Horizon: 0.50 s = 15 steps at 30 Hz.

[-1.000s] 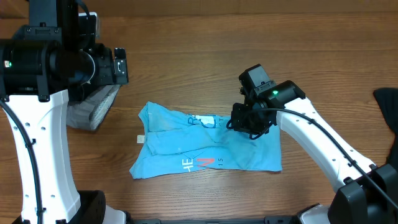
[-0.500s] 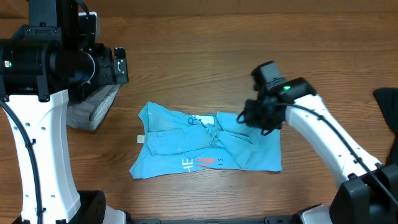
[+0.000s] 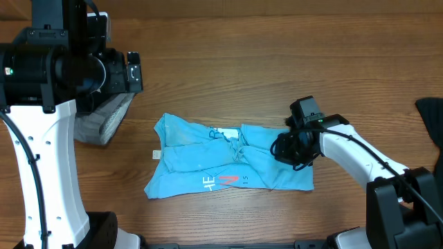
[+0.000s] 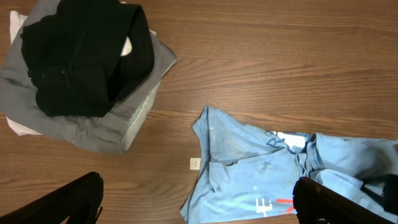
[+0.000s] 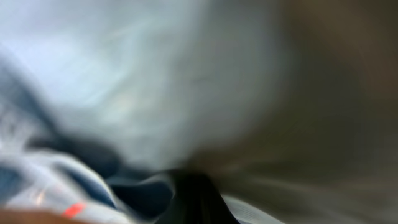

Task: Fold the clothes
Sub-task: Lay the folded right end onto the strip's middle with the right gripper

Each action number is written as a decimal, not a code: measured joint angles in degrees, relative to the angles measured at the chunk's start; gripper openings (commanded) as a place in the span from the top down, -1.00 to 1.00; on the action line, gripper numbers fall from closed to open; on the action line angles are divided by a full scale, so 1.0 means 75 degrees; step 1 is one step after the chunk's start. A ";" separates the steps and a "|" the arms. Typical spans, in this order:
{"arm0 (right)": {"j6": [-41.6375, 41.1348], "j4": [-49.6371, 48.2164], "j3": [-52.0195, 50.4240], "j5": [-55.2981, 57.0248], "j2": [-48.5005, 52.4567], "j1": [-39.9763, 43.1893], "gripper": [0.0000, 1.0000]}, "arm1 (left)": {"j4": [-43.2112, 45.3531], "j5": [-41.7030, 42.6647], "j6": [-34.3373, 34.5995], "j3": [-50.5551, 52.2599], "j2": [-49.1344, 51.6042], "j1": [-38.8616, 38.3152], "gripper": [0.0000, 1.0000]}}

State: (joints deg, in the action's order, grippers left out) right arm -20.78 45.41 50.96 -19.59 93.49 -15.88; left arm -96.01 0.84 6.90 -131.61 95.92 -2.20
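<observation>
The blue T-shirt (image 3: 228,166) lies crumpled at lower centre on the tabletop (image 3: 277,55). The right gripper (image 3: 292,146) has its jaws shut on nothing and is coming down on the shirt's right part, probably to stretch it flat. The left gripper (image 3: 133,72) hangs with jaws released, upper left.

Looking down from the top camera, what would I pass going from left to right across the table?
grey pile → blue T-shirt → right gripper, over the shirt's right end → black cloth at the edge.

T-shirt (image 3: 187,159): sky-blue, white-red lettering | garment pile (image 4: 81,62): black, grey, white | table (image 3: 228,69): brown woodgrain
</observation>
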 measured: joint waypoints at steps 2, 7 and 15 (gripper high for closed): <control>0.0396 -0.0073 -0.0003 -0.0600 0.0000 -0.0111 0.92 | 0.0000 -0.0003 0.0000 0.0000 -0.0003 0.0000 -1.00; 0.1568 0.0067 -0.0003 -0.2148 0.0000 -0.0516 0.92 | 0.0055 -0.0003 0.0000 0.0000 0.0000 0.0000 -1.00; 0.2605 0.1084 -0.0012 -0.2535 0.0000 -0.0685 0.92 | 0.0055 -0.0067 -0.0003 0.0000 0.0000 0.0000 -1.00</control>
State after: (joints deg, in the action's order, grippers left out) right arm -1.23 53.54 50.87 -38.61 93.49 -21.02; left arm -95.59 0.34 6.87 -131.61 95.92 -2.20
